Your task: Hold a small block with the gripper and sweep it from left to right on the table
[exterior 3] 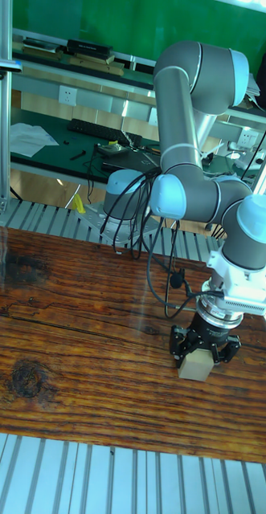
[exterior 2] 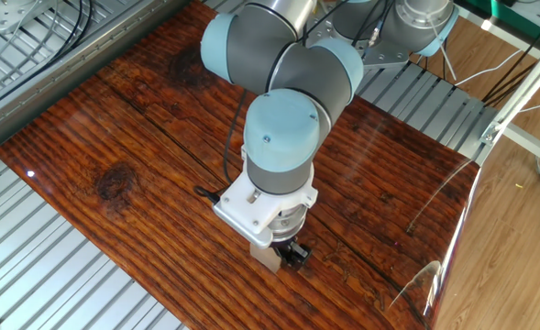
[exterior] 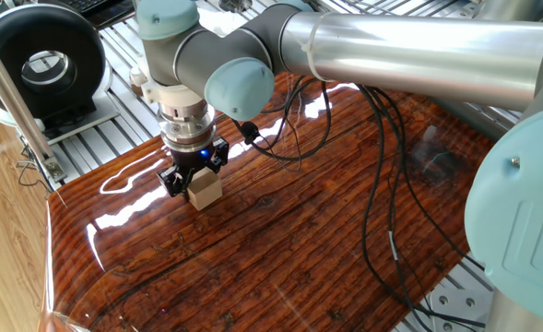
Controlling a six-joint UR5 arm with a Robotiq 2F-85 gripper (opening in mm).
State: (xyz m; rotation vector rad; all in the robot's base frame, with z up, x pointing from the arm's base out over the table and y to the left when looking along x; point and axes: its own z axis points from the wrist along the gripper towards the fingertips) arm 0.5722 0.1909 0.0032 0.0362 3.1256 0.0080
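Note:
The small block [exterior: 205, 190] is a pale beige wooden cube resting on the table [exterior: 280, 240], near its left end in one fixed view. My gripper [exterior: 194, 177] points straight down over it, black fingers shut on its sides, blue ring glowing above. From the other fixed view only a corner of the small block [exterior 2: 268, 257] shows beneath the wrist, with the gripper [exterior 2: 288, 254] mostly hidden. In the tall fixed view the small block [exterior 3: 196, 366] sits between the prongs of the gripper [exterior 3: 203, 349], on the table [exterior 3: 76, 353].
Black cables [exterior: 382, 184] trail from the arm across the board's right half. A black round device [exterior: 42, 57] stands on the ribbed aluminium frame [exterior: 96, 129] behind the table's left end. A vertical metal post [exterior: 8, 83] rises at the left. Aluminium slats [exterior 2: 59, 275] border the board.

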